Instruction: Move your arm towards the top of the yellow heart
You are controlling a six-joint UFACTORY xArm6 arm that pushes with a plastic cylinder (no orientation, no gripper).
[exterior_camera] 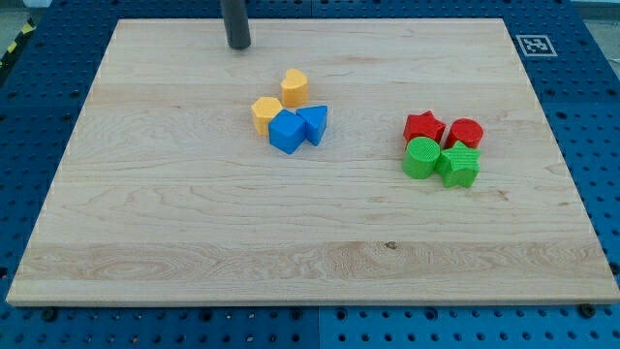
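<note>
The small yellow heart-shaped block (295, 86) is found in the worktop's upper middle part, left of centre, nearer the top edge than the bottom. Just below and left of it a yellow hexagon-like block (265, 112) is seen, touching a blue cube (287, 132), against which a blue triangular block (314, 123) is pressed. My tip (237, 46), the lower end of the dark rod, is placed near the top edge, up and left of the heart and apart from it. No pincer is carried; nothing is held. Towards the right edge a red star (423, 127), a red cylinder-like block (466, 133), a green cylinder (420, 158) and a green star-like block (459, 166) are clustered on the pale wooden worktop (194, 252).
</note>
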